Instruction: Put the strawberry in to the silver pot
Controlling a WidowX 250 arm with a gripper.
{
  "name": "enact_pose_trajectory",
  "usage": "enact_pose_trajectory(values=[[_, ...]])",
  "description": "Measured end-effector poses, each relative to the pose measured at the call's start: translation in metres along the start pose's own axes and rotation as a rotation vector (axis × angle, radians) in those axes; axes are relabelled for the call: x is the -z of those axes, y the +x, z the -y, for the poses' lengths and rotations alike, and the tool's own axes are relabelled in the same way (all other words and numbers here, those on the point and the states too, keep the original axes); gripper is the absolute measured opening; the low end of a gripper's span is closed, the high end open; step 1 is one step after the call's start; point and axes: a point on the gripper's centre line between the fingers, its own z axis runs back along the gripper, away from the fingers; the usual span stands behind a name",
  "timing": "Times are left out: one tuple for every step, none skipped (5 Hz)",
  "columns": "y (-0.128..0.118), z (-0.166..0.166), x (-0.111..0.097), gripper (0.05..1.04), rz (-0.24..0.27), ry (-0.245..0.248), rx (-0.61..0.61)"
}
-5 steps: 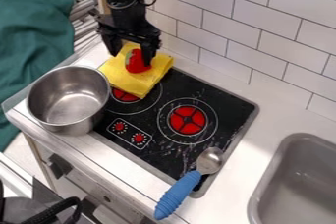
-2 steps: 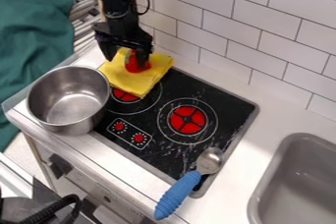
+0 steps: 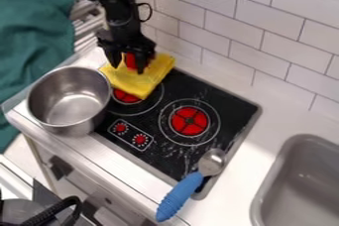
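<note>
Bearing white dial marks [image 3: 140,145], the stove [image 3: 228,106] sits by the silver pot [image 3: 66,130].

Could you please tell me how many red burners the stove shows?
2: the right burner, uncovered, and the left burner, beside the pot and partly under the yellow cloth. More could be hidden beneath it.

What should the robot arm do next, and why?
Probably close its fingers gently on the strawberry, perhaps after a slight adjustment. They are spread apart, one on each side of the red fruit over the yellow cloth, while the silver pot it should go into stands nearby with nothing inside. A firm hold seems needed before any lift.
</note>
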Motion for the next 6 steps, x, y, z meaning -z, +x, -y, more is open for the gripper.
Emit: enact_pose_trajectory(values=[[-0.007, 0.003, 0.003, 0.348, -0.017, -0.003, 0.002], [-0.007, 0.011, -0.014, 0.138, 0.013, -0.007, 0.015], [-0.006, 0.017, -0.027, 0.076, 0.030, -0.014, 0.023], [-0.010, 0.025, -0.028, 0.222, -0.008, -0.022, 0.035], [0.005, 0.024, -0.033, 0.478, 0.020, -0.017, 0.043], [0.016, 0.022, -0.023, 0.789, 0.003, -0.015, 0.057]])
